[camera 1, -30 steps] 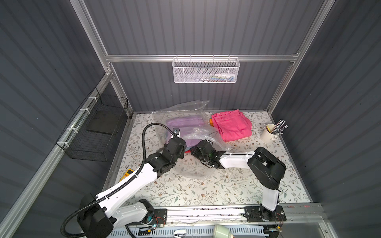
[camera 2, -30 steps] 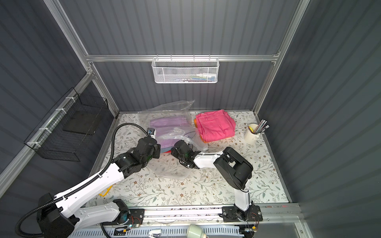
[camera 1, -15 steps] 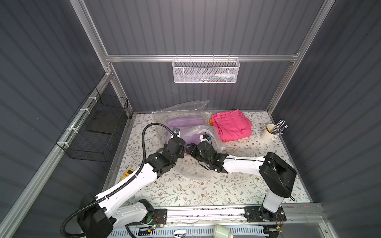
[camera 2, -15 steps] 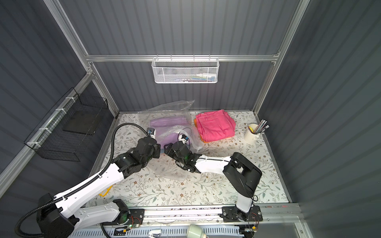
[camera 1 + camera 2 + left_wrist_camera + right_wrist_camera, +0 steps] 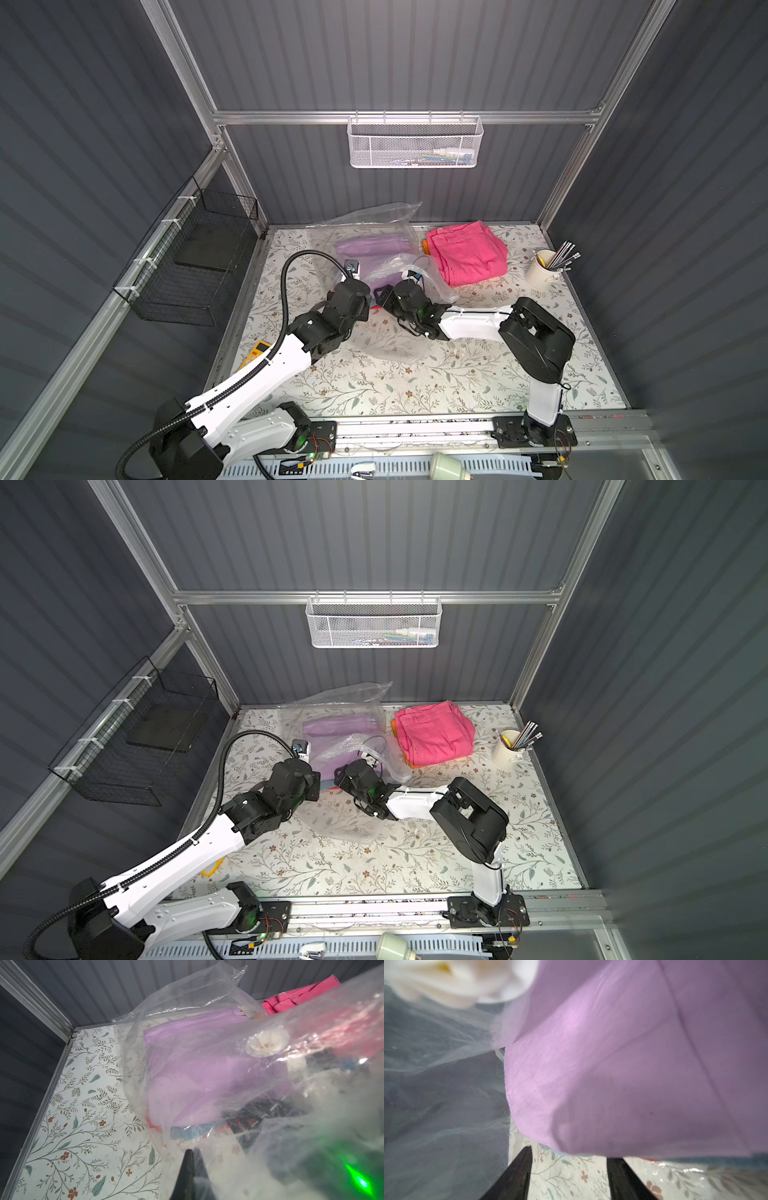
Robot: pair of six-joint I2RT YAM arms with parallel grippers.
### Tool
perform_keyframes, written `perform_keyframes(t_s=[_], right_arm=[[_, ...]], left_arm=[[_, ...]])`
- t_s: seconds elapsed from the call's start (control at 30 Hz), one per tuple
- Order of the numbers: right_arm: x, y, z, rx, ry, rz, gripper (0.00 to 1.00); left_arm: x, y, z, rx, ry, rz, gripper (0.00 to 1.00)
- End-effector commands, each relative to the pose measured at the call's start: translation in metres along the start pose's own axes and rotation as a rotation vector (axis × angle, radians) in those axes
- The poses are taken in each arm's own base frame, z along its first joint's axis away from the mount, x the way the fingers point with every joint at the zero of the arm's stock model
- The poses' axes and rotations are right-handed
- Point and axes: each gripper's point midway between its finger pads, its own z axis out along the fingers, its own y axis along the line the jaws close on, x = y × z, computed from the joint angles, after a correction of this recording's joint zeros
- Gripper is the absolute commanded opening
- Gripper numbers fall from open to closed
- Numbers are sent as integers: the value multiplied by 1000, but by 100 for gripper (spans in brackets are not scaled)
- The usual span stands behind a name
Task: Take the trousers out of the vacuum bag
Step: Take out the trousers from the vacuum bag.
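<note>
The lilac trousers [image 5: 370, 249] are the step in hand: they lie inside the vacuum bag [image 5: 386, 345], while the hot pink trousers [image 5: 465, 253] are already laid out on the bench [image 5: 457, 386] over the orange pair [image 5: 424, 246]. The left hand [image 5: 190, 1157] is closed tight, and the bag's upper film appears to be pinched in it and held up. The right hand [image 5: 571, 1154] is reached into the bag mouth, half open with nothing gripped, its tips just short of the lilac cloth. Next, it is judged, that cloth edge must be taken between the jaws and closed on.
</note>
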Motion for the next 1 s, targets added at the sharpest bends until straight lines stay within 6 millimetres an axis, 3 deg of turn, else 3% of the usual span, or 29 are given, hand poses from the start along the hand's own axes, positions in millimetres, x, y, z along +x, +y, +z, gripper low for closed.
perform_keyframes(t_s=[0.0, 0.23, 0.73, 0.97], right_arm=[[-13, 18, 2, -47, -32, -16, 57], [-19, 18, 5, -53, -29, -1, 57], [-27, 37, -14, -87, -25, -7, 62], [-28, 33, -19, -67, -21, -4, 64]], left_arm=[[3, 5, -2, -13, 2, -11, 0], [3, 4, -1, -12, 5, -16, 0], [0, 5, -2, -16, 2, -15, 0], [1, 6, -3, -17, 2, -17, 0]])
